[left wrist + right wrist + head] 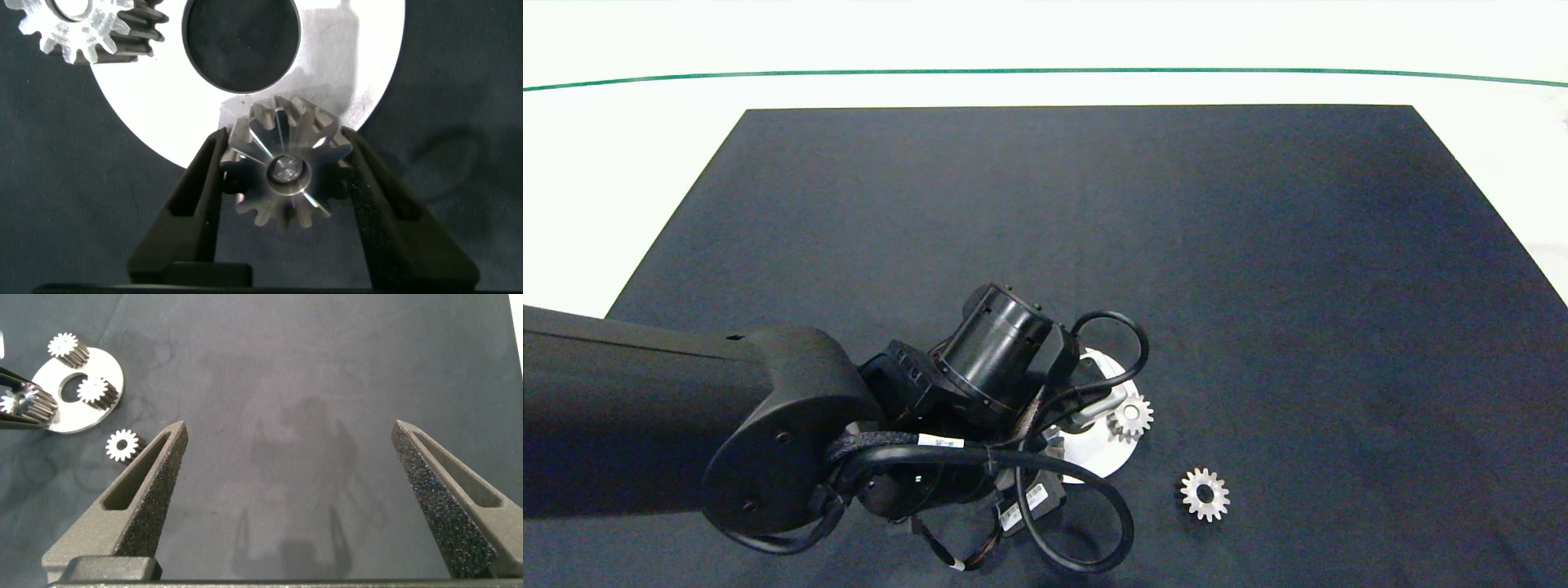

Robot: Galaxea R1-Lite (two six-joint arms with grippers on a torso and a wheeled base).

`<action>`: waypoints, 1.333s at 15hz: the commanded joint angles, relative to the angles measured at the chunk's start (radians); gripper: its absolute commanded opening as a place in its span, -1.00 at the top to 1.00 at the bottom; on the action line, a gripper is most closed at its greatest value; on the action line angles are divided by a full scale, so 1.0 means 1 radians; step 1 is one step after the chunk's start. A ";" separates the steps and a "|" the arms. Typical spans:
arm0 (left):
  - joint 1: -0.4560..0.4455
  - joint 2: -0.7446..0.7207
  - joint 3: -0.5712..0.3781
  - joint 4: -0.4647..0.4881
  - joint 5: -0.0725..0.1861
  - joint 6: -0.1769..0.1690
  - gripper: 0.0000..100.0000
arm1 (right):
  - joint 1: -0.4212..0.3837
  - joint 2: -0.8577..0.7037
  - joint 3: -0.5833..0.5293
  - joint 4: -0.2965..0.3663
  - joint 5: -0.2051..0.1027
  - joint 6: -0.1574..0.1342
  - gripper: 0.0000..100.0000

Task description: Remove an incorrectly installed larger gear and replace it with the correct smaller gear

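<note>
The larger gear (pixel 282 171), thick and silver with sharp pointed teeth, sits at the rim of a round silver plate (pixel 359 57). My left gripper (pixel 283 139) is shut on it, one dark finger against each side. In the head view the left arm (pixel 996 351) covers most of the plate (pixel 1107 465) and hides this gear. The smaller gear (pixel 1205 494), flat with a wide centre hole, lies loose on the dark mat right of the plate; it shows too in the right wrist view (pixel 122 445). My right gripper (pixel 290 429) hangs open over bare mat, away from the plate (pixel 78 408).
The plate has a round hole (pixel 241 41). Another silver gear (pixel 1131 416) stands at the plate's right rim, and a second one (pixel 92 389) is near the hole. The dark mat (pixel 1258 245) lies on a white table with a green line (pixel 1045 71).
</note>
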 commanded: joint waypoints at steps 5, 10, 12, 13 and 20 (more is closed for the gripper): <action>0.000 0.003 0.006 0.004 0.001 0.002 0.24 | 0.001 0.001 0.000 0.001 0.001 0.000 -1.00; 0.002 0.001 0.003 0.006 0.001 0.001 0.38 | 0.001 0.001 0.000 0.001 0.001 0.000 -1.00; 0.000 0.000 -0.003 0.006 0.001 -0.013 0.38 | 0.001 0.001 0.000 0.001 0.001 0.000 -1.00; -0.001 -0.003 -0.006 0.006 0.001 -0.024 0.38 | 0.001 0.002 0.000 0.001 0.001 0.000 -1.00; -0.006 -0.017 -0.018 0.026 0.003 -0.025 0.38 | 0.001 0.001 0.002 0.001 0.001 0.000 -1.00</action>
